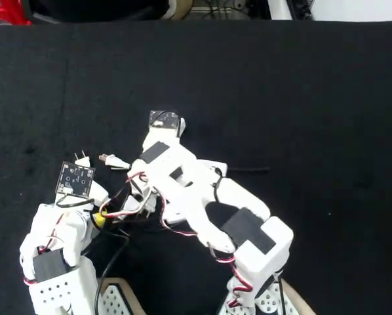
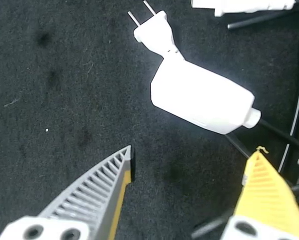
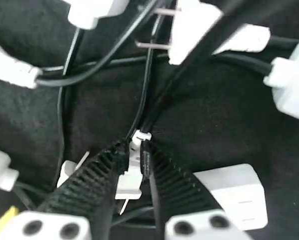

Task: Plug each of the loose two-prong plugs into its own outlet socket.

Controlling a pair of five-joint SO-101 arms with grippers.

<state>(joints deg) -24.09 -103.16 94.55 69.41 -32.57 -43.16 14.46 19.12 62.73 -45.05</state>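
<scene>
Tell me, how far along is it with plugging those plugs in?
Nothing looks plugged in yet. The right claw is shut on a small white plug. The left claw hangs open above a loose two-prong plug lying on the cloth. Every plug remains to be seated.

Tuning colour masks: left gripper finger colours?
Left gripper: one grey, one yellow; left wrist view.

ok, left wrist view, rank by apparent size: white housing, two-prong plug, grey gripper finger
1-2. white housing and grey finger: about alike. The finger is near the camera and cut off by the frame edge, so I leave them unranked.
3. two-prong plug: clearly smallest.
</scene>
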